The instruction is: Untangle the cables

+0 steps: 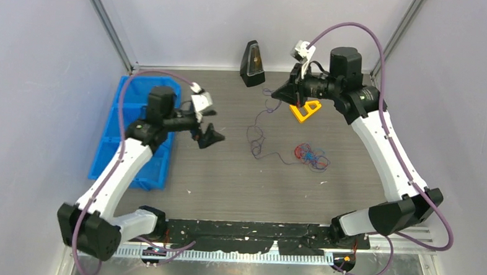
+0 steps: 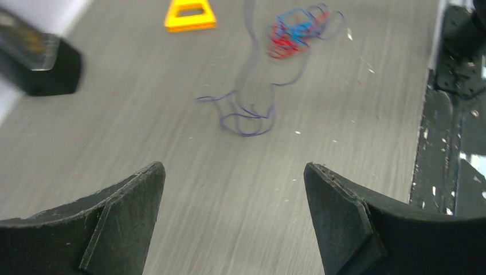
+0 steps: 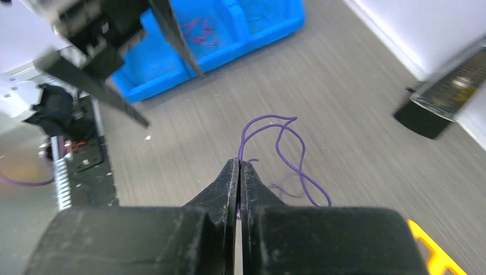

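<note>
The cables [image 1: 308,154] are part-done: the right gripper [image 3: 239,167] has its jaws clenched on one purple strand [image 3: 263,119], the left gripper [image 2: 234,172] has its jaws gaping empty, and the red-blue knot [image 2: 295,31], at 5 o'clock from the right gripper, is still tangled.

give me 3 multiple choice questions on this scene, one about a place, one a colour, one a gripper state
1. The blue bin sits: A on the table's left side; B on its right side; C between the arm bases.
2. The cable in the right gripper is: A red; B purple; C yellow.
3. The left gripper is: A open; B shut on a cable; C out of view.
Key: 1A, the top view shows it left; 2B, a purple loop leaves its shut jaws; 3A, its fingers stand wide apart.
</note>
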You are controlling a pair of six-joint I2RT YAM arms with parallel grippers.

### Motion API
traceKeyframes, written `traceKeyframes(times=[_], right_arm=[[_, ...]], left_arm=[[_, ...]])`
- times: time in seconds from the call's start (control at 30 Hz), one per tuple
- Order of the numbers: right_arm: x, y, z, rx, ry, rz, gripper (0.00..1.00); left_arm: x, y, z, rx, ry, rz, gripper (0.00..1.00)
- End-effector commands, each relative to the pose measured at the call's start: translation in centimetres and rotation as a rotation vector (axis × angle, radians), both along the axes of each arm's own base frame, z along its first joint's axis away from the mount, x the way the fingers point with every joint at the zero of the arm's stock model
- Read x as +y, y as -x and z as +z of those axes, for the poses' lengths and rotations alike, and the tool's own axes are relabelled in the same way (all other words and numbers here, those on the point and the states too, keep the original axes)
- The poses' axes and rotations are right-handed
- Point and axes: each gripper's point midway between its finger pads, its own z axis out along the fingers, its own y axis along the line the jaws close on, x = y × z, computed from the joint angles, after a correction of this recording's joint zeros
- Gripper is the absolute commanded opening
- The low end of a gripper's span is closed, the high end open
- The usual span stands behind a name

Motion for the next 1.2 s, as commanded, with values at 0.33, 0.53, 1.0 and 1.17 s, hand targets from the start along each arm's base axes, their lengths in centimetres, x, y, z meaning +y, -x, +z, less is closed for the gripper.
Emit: traceKeyframes(times=[0.33, 0.53, 1.0, 1.17], right_arm=[[-4.3, -0.9, 4.2, -0.047, -0.085, -0.111, 0.05], [-2.9, -1.1, 8.9, -0.069, -0.215, -0.084, 0.05], [-1.2, -0.1, 15.6, -0.047, -0.429, -0.042, 0.05], [-1.9, -3.0, 11.1, 0.007, -0.339, -0.157, 0.05]], left_arm=[[-13.9, -3.3, 3.4, -0.152, 0.233, -0.174, 1.0], [-17.3, -4.7, 8.4, -0.19, 0.333, -0.169, 0.96], [-17.1, -4.8, 9.0, -0.172, 0.322, -0.143, 0.23], [-12.7, -1.6, 14.9, -0.212, 0.404, -0.141, 0.0]])
